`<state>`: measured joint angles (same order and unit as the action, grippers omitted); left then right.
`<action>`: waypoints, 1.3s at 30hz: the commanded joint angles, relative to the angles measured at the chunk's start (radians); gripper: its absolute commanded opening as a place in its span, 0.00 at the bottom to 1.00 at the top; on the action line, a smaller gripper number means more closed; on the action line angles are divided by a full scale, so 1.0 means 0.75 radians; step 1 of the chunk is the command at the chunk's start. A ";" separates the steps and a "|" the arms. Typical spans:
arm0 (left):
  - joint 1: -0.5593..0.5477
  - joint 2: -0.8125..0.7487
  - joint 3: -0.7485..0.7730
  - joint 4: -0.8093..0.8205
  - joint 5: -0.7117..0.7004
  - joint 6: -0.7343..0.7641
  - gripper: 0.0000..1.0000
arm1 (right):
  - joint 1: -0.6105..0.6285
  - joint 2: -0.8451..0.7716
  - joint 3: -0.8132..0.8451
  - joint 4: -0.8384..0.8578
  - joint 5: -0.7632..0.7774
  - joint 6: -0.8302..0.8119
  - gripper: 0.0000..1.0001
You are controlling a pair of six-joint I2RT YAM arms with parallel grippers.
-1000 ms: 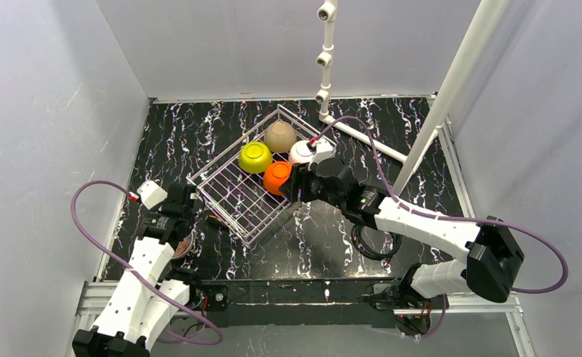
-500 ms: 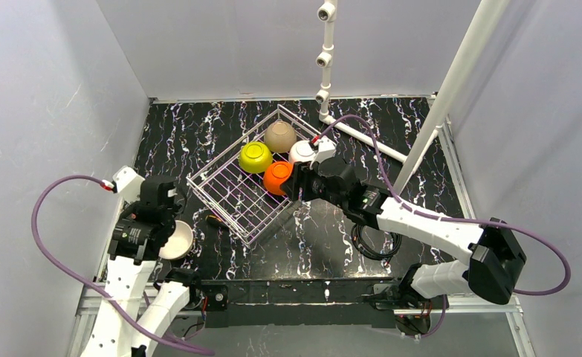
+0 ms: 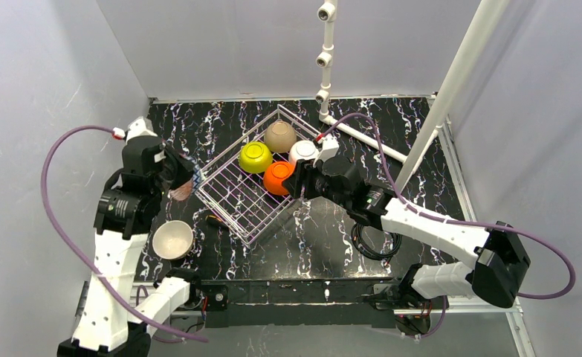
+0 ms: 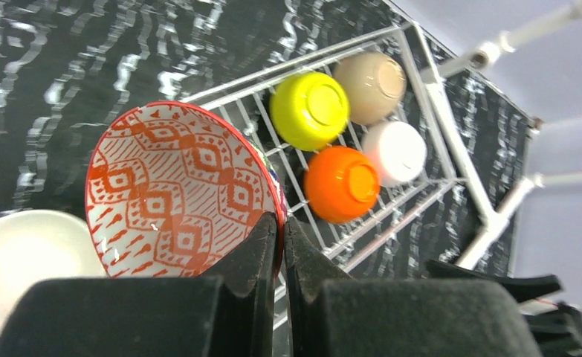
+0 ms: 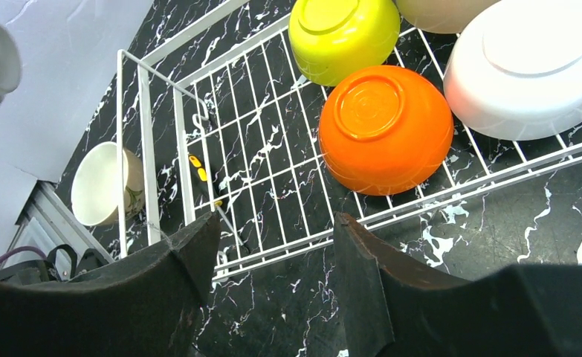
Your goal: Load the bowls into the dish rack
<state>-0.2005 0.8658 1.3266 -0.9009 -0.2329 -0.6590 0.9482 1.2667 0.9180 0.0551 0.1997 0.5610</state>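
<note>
The dish rack (image 3: pixel 237 195) sits mid-table, turned diagonally. The yellow-green (image 3: pixel 255 157), tan (image 3: pixel 280 137), white (image 3: pixel 302 152) and orange (image 3: pixel 277 178) bowls lie upside down in its far end. My left gripper (image 3: pixel 178 178) is shut on the rim of the red-patterned bowl (image 4: pixel 176 193) and holds it tilted in the air just left of the rack. A pale bowl with a patterned outside (image 3: pixel 173 239) stands upright on the table below. My right gripper (image 5: pixel 276 227) is open and empty, over the rack's right edge beside the orange bowl (image 5: pixel 384 126).
A coiled black cable (image 3: pixel 373 242) lies near the right arm. The white pipe frame (image 3: pixel 451 82) rises at the back right. A small yellow-handled tool (image 5: pixel 198 169) lies under the rack's near corner. Grey walls close in on both sides.
My left gripper lifted the red-patterned bowl out of the pale bowl at the near left and carried it up towards the rack. The right arm barely moved.
</note>
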 commanded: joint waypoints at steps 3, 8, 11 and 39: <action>0.002 0.123 -0.066 0.399 0.445 -0.183 0.00 | -0.010 -0.047 -0.031 0.038 0.026 -0.022 0.66; -0.011 0.280 -0.162 0.661 0.592 -0.324 0.00 | -0.015 -0.068 -0.032 0.016 0.035 -0.024 0.66; -0.016 0.311 -0.267 0.832 0.601 -0.402 0.00 | -0.018 -0.080 -0.040 0.012 0.046 -0.023 0.67; -0.070 0.379 -0.835 1.451 0.561 -0.685 0.00 | -0.020 0.004 -0.026 0.019 -0.013 0.014 0.67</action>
<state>-0.2512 1.1610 0.7265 0.0734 0.1795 -1.1587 0.9363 1.2652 0.8856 0.0509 0.1970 0.5659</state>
